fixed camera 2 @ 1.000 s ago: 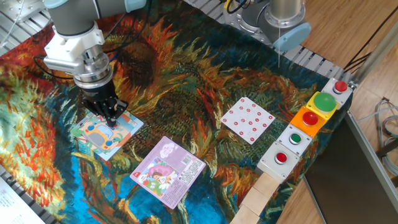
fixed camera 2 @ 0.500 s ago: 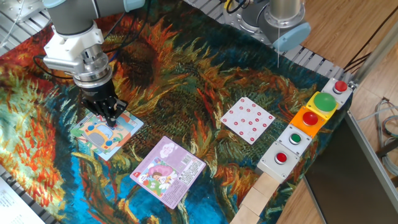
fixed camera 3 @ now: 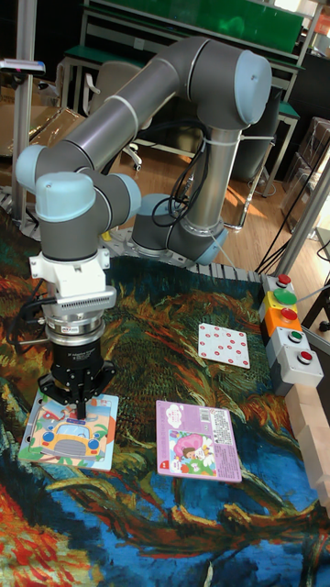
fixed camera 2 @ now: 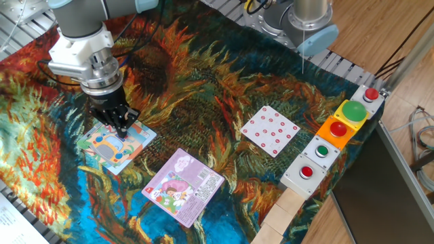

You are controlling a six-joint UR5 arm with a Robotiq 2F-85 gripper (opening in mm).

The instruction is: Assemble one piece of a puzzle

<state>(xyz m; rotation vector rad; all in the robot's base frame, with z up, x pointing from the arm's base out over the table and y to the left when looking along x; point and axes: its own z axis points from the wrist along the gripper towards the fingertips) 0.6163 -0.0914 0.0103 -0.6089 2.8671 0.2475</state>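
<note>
The puzzle (fixed camera 2: 114,144) is a flat square board in pale blue and green with an orange vehicle picture, lying on the patterned cloth at the front left. It also shows in the tall fixed view as the puzzle (fixed camera 3: 69,434). My gripper (fixed camera 2: 123,131) points straight down onto the board's far edge, fingertips touching or just above it. In the tall fixed view the gripper (fixed camera 3: 81,410) stands over the board's top edge. The fingers are drawn together to a narrow tip. I cannot make out a loose piece between them; the tip hides that spot.
A purple-pink square puzzle (fixed camera 2: 183,186) lies right of the board. A white card with red dots (fixed camera 2: 270,130) sits further right. A row of button boxes (fixed camera 2: 336,132) and pale wooden blocks (fixed camera 2: 285,213) line the right edge. A second arm's base (fixed camera 2: 305,20) stands behind.
</note>
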